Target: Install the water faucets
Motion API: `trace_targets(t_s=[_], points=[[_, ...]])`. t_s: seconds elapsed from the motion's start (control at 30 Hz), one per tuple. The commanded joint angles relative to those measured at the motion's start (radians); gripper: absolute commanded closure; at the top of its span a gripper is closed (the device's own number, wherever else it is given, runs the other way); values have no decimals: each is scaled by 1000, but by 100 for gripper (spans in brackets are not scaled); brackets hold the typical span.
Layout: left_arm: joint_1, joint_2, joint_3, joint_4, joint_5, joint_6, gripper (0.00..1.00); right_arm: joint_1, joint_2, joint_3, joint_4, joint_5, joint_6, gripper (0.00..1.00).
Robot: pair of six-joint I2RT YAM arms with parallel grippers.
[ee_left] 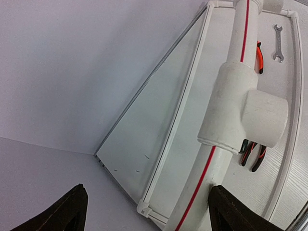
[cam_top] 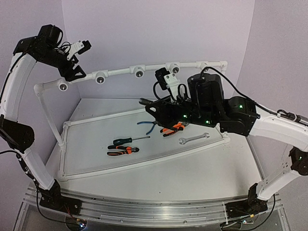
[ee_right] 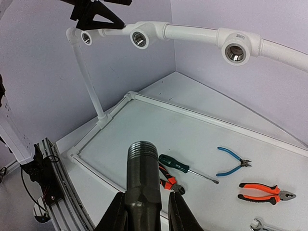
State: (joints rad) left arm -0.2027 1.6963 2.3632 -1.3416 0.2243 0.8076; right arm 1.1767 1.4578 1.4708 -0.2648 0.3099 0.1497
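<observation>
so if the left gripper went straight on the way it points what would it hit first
Probably the white pipe by its tee fitting, seen between the open fingers of the left gripper; how near is unclear.

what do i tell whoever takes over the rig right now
Left gripper: open, empty, up by the leftmost tee of the raised pipe.
Right gripper: shut on the faucet, threaded end forward, in the air short of the pipe.
Done: faucet is in hand.
Left: screw it into a tee; the sockets in view are all bare.
</observation>
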Motion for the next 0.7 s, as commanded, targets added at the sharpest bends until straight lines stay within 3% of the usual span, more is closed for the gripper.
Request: trace_targets(t_s=[0.0, 0.27, 0.47, 0.67], points=[[1, -32, -90, -87, 69, 29, 11, -2, -16, 34, 38, -3, 3, 100], [10, 1, -155, -88, 32, 42, 17, -2, -9, 38, 38, -18, 8, 100], [10, 6, -180, -88, 81, -2, 44, -2, 0, 54, 38, -20, 13, 100], [-27, -57, -279, -88, 157, -77, 78, 7, 36, 116, 45, 54, 51, 100]])
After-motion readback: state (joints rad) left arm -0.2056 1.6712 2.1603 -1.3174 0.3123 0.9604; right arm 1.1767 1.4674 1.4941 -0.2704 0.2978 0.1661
